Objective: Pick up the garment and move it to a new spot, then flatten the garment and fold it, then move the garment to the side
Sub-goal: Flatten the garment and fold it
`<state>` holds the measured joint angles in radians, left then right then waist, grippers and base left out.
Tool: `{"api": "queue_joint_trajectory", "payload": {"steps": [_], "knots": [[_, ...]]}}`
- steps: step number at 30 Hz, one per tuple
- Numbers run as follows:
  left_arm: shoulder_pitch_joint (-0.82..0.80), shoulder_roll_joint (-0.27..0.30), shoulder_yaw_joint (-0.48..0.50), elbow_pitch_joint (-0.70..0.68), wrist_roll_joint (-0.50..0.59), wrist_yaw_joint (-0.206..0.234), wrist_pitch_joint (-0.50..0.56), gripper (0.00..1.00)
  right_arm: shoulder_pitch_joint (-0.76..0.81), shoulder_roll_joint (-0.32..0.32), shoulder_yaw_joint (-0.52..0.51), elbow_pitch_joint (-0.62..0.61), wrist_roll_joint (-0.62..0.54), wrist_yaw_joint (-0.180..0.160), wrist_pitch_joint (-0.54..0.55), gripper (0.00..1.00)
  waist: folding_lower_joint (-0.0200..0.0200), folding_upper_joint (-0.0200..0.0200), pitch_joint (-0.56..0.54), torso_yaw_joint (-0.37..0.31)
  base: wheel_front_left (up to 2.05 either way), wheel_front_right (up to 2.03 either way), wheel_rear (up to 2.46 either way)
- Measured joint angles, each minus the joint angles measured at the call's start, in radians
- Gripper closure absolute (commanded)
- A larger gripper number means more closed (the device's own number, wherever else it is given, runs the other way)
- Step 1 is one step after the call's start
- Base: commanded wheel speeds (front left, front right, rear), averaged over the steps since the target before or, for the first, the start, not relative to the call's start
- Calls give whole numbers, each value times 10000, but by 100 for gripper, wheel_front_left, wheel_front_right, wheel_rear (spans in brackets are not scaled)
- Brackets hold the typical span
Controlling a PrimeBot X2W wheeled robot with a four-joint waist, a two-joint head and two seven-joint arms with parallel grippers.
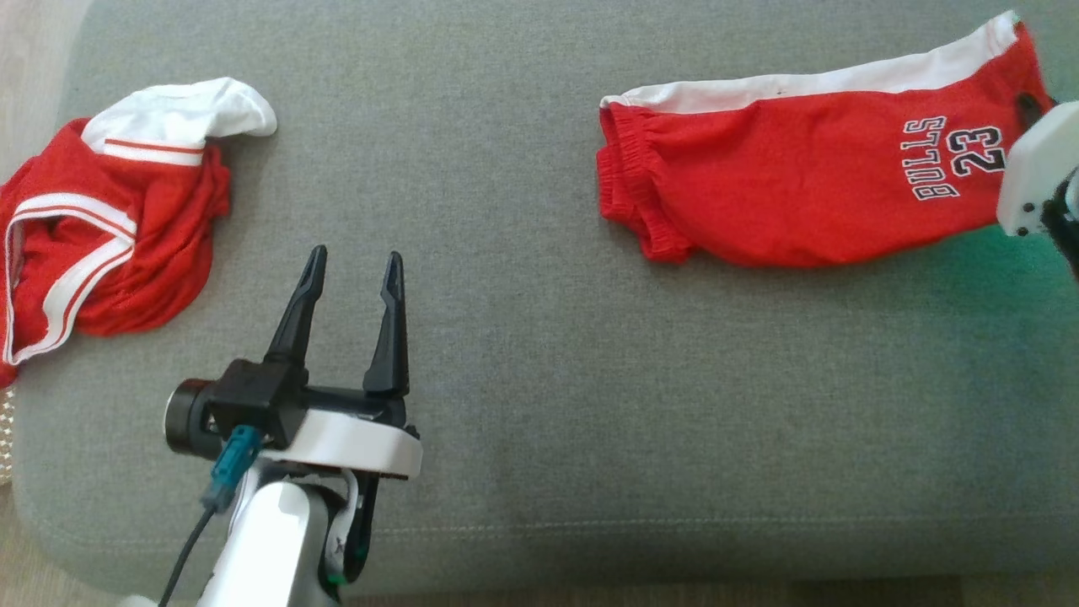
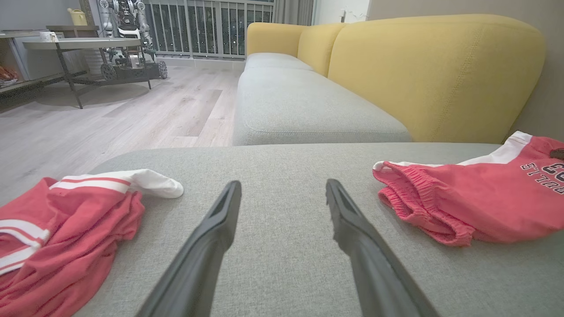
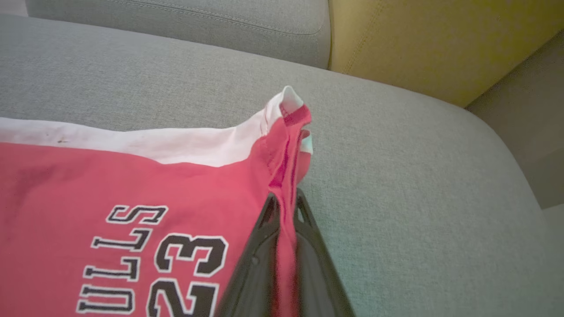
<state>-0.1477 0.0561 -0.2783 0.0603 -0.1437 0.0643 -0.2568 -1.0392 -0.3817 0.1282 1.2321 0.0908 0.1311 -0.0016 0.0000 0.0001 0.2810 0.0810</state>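
right gripper (image 3: 286,200) pinching shut on leg-hem corner of red shorts (image 1: 801,185), fabric bunching between dark fingers. left gripper (image 1: 355,253) hovering wide open, holding nothing, over grey cushion (image 1: 523,379). shorts showing black white-outlined print "bulls 23", lettering running sideways in head view. shorts lying on cushion's right part, long axis running left to right, elastic waistband pointing toward centre, leg hem pointing right, white stripe running along far edge. crumpled red-and-white jersey (image 1: 101,236) lying at left edge, well apart.

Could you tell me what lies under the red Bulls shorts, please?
The shorts rest on the grey cushion, visible around them; anything directly beneath the fabric is covered.
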Motion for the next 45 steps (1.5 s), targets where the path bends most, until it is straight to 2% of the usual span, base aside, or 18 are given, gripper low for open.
{"api": "queue_joint_trajectory", "payload": {"steps": [3,8,9,13,21,26,38,39,40,41,45], "knots": [[0,-17,-13,65,-2,-29,0,0,-22,178,174,-188,-196,0,-46,100,0,0,-55,3,0,0,0],[4,-44,-86,186,0,-36,0,0,-142,1026,614,-663,-165,0,-40,100,0,0,-158,-4,0,0,0],[4,-44,-86,186,0,-36,0,0,-142,1026,614,-663,-165,0,-40,100,0,0,-158,-4,0,0,0],[40,-56,-142,255,6,-35,0,0,-141,1764,1152,-1292,113,0,107,100,0,0,-286,-1,0,0,0],[177,-75,-337,316,13,-29,0,0,362,2694,2159,-2406,867,0,767,100,0,0,-484,207,0,0,0],[185,-77,-384,320,-105,-31,0,0,1058,2930,2516,-2732,1335,0,1198,100,0,0,-423,406,0,0,0],[134,-81,-915,407,-370,36,0,0,1370,3028,3254,-3787,2445,0,1162,98,0,0,-341,479,0,0,0],[128,-81,-941,412,-374,36,0,0,1428,3028,3317,-3879,2581,0,1162,73,0,0,-347,473,0,0,0],[120,-81,-953,414,-418,36,0,0,1494,3032,3327,-3948,2706,0,1162,29,0,0,-354,466,0,0,0],[111,-81,-957,416,-447,36,0,0,1552,3035,3325,-4015,2824,0,1143,0,0,0,-364,459,0,0,0],[109,-81,-982,430,-447,63,0,0,1770,3074,2955,-4332,2964,0,662,0,0,0,-436,441,0,0,0]]}}
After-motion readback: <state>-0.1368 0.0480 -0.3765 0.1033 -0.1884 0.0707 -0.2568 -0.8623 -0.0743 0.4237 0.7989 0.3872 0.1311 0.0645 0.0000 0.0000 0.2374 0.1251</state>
